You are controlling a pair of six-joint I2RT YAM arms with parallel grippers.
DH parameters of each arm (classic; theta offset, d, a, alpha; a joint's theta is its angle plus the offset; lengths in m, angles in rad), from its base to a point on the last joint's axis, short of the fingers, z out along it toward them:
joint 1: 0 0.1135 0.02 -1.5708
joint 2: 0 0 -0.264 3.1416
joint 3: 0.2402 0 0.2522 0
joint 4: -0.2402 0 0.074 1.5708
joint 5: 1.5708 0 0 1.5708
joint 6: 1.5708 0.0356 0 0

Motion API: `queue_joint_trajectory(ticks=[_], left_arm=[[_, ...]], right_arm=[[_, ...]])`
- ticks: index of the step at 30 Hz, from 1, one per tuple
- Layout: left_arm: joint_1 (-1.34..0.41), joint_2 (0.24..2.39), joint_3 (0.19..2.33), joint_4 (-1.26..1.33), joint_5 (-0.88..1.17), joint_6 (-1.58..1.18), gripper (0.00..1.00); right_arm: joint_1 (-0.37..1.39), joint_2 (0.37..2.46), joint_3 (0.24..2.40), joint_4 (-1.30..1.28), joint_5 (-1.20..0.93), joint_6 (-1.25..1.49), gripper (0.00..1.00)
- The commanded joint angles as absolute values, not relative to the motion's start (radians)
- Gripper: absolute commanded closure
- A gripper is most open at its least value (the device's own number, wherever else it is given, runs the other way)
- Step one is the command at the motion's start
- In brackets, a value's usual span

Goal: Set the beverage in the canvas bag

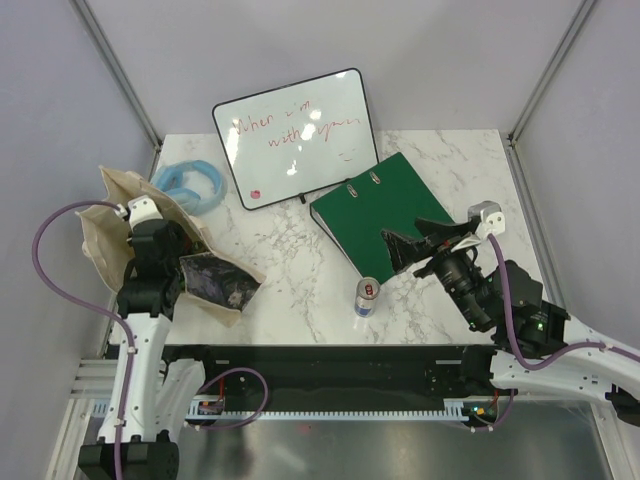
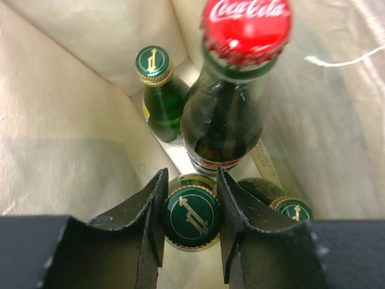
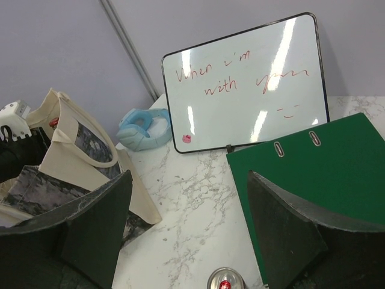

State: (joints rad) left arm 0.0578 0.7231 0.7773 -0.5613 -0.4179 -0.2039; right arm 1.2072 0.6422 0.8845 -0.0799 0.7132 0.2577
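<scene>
While the green bottle (image 2: pixel 192 217) sits down inside the bag (image 2: pixel 60 138), the left fingers (image 2: pixel 147 211) are clamped on its cap, probably to keep it upright beside the cola bottle (image 2: pixel 225 120) and a second green bottle (image 2: pixel 157 90). Out on the counter (image 1: pixel 290 260), a can (image 1: pixel 367 297) stands just beside the binder (image 1: pixel 385 210). The right fingers (image 3: pixel 96 223) hang spread wide and empty near it, idle, I'd say, and pointing level above the counter.
</scene>
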Motion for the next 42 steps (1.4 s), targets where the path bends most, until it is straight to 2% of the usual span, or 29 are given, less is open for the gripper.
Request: queue_joint_trajectory(ticks=[1,4,7,8,13,22,31,36,39,40,42], left_arm=[[0.063,0.698,0.776,-0.402,-0.491,-0.288,0.9],[0.061,0.704,0.764,-0.414,-0.497,-0.317,0.86],[0.063,0.703,0.764,-0.419,-0.505,-0.328,0.75],[0.063,0.701,0.767,-0.42,-0.505,-0.33,0.66],[0.063,0.69,0.778,-0.425,-0.505,-0.321,0.49],[0.061,0.66,0.837,-0.449,-0.486,-0.295,0.43],[0.063,0.661,0.916,-0.468,-0.44,-0.264,0.42],[0.063,0.699,1.031,-0.525,-0.427,-0.246,0.42],[0.061,0.736,1.11,-0.569,-0.373,-0.21,0.32],[0.061,0.747,1.127,-0.58,-0.355,-0.204,0.26],[0.06,0.768,1.181,-0.612,-0.272,-0.195,0.21]], right_arm=[[1.209,0.63,0.873,-0.074,0.719,0.253,0.16],[1.21,0.634,0.871,-0.077,0.718,0.258,0.16],[1.209,0.629,0.874,-0.083,0.719,0.264,0.16],[1.21,0.627,0.874,-0.084,0.722,0.264,0.16],[1.21,0.64,0.879,-0.092,0.729,0.27,0.16],[1.21,0.667,0.894,-0.107,0.732,0.291,0.16],[1.21,0.709,0.911,-0.112,0.719,0.308,0.16],[1.209,0.782,0.989,-0.202,0.762,0.348,0.16],[1.21,0.845,1.049,-0.279,0.813,0.389,0.16],[1.206,0.882,1.064,-0.3,0.824,0.403,0.16],[1.195,0.922,1.109,-0.377,0.839,0.429,0.16]])
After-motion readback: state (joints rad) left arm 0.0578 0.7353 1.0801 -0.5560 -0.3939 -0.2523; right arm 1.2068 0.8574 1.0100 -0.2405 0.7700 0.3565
